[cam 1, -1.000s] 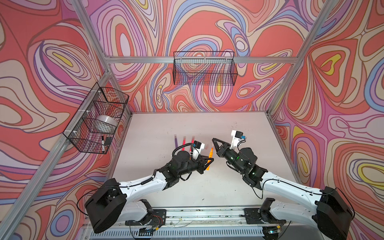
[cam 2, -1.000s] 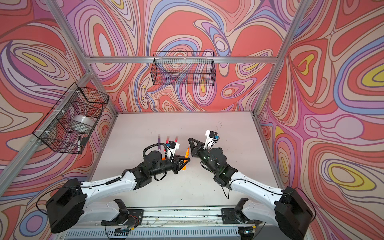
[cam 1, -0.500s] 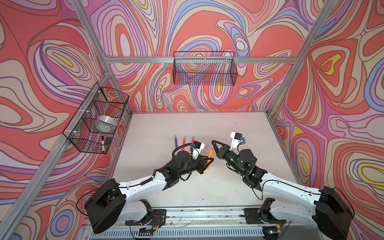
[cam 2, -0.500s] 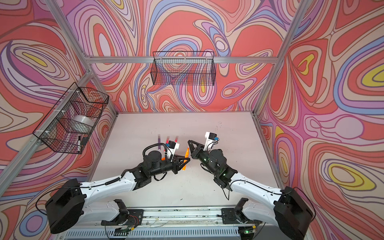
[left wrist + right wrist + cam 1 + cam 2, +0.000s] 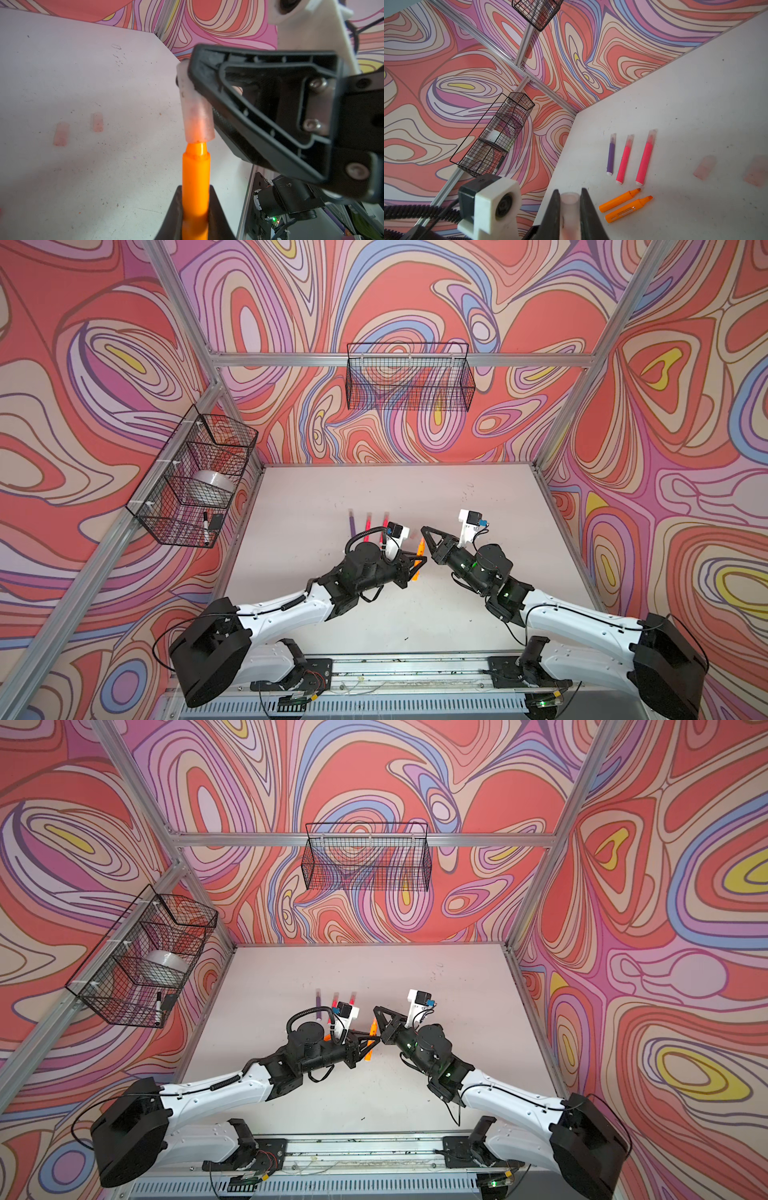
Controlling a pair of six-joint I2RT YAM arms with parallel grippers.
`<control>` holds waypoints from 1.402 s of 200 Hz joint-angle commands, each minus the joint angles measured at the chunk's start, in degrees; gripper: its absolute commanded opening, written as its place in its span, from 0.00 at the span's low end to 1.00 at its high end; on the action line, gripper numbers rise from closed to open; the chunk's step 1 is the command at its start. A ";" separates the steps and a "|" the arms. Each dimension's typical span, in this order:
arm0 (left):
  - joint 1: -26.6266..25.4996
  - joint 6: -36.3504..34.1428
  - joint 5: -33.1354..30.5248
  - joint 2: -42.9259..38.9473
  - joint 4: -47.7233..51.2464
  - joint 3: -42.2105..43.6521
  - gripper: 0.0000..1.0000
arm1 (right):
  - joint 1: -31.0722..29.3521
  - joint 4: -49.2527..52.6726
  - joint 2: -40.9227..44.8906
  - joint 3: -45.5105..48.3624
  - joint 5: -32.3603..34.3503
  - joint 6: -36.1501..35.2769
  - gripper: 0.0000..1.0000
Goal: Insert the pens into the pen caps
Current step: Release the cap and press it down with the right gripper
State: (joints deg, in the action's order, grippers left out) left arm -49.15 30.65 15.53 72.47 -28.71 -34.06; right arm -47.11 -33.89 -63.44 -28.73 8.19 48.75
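**Capping under way at mid-table**

A capped purple marker pen (image 5: 611, 158) and two pink marker pens (image 5: 624, 162) lie at 11 o'clock. The left gripper (image 5: 195, 188) clamps a slim orange marker pen (image 5: 195, 170), its tip inside the translucent pinkish plastic cap (image 5: 197, 122) pinched by the right gripper (image 5: 570, 194). Open white tabletop (image 5: 498, 506) runs to its 3 o'clock edge.

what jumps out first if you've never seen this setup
The loud swirling red, pink and purple walls hit first, on every side of the pale table. Mid-table, the left gripper holds an orange pen nose to mouth with a clear cap pinched in the right gripper. Farther back lie a purple pen and two pink pens, already capped.
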 commanded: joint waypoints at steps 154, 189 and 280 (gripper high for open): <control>7.31 -7.17 9.37 -11.66 1.44 -0.32 0.00 | -4.44 8.79 11.63 0.08 0.78 -12.93 0.70; 6.45 -15.36 3.63 -12.36 3.14 1.28 0.00 | -4.41 10.10 15.61 -1.85 -0.43 -15.10 0.75; 0.49 -25.06 -4.14 -12.01 3.19 2.60 0.00 | -4.45 16.86 0.56 -16.70 -1.08 -14.87 0.59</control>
State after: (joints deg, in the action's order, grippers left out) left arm -48.01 8.93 13.87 60.51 -25.45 -31.73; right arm -51.42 -20.53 -60.42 -42.46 7.27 34.41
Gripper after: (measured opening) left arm 0.166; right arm 0.610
